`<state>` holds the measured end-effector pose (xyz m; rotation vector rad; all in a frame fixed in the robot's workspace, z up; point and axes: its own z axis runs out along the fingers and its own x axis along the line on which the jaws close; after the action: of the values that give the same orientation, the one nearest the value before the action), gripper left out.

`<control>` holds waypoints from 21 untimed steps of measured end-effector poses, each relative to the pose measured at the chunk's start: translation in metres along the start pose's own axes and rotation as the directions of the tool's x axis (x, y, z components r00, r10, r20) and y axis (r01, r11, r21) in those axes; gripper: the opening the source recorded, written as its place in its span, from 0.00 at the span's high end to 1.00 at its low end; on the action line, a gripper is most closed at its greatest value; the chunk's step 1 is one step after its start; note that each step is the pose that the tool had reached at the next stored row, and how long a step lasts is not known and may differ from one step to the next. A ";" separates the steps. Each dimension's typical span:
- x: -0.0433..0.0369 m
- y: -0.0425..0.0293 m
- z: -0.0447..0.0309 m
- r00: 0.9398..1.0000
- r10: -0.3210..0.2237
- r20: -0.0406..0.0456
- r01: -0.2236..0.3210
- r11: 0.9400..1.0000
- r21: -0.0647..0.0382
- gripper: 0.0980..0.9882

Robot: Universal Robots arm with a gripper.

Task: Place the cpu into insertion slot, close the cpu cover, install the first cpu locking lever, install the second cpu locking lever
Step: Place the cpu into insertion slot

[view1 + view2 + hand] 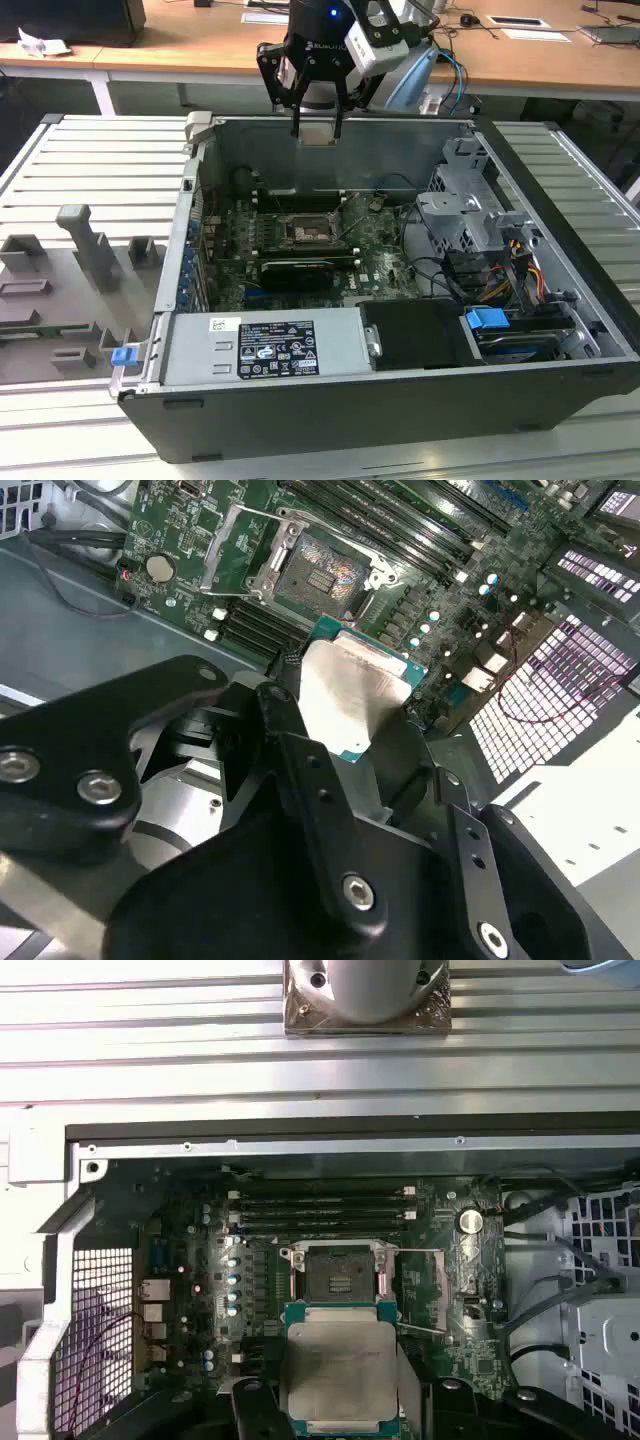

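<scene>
One cpu (338, 1372) is gripped flat by its edges in the tool (317, 128), which is closed on it, metal top upward, apparently so it can be lowered level. Well below and beyond, the insertion slot (338, 1272) lies uncovered inside the open case (350, 420).

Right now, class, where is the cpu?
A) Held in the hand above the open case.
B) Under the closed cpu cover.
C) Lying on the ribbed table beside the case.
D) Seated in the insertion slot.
A: the hand grips the cpu in the air, and the insertion slot below lies bare, its pin field showing.
</scene>
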<state>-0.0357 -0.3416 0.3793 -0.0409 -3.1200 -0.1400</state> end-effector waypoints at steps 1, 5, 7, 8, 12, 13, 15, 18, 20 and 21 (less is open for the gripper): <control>-0.0001 0.0000 0.0002 1.000 0.022 0.002 -0.022 1.000 0.000 0.52; -0.0001 -0.0007 0.0050 0.999 0.043 0.001 -0.043 0.999 0.000 0.52; -0.0002 -0.0007 0.0055 0.999 0.045 0.001 -0.045 0.999 0.001 0.52; -0.0002 -0.0008 0.0055 0.999 0.048 0.002 -0.048 0.999 0.001 0.52; -0.0001 -0.0008 0.0065 0.996 0.086 0.005 -0.086 0.996 0.000 0.52; -0.0002 -0.0008 0.0066 0.996 0.089 0.005 -0.089 0.996 0.000 0.52; -0.0001 -0.0009 0.0068 0.995 0.101 0.006 -0.101 0.995 0.000 0.52; -0.0002 -0.0009 0.0071 0.992 0.125 0.009 -0.125 0.992 -0.001 0.52; -0.0002 -0.0009 0.0071 0.991 0.130 0.009 -0.130 0.991 -0.001 0.52; -0.0002 -0.0009 0.0071 0.991 0.133 0.009 -0.133 0.991 -0.001 0.52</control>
<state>-0.0357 -0.3418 0.3721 -0.2502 -3.1137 -0.1386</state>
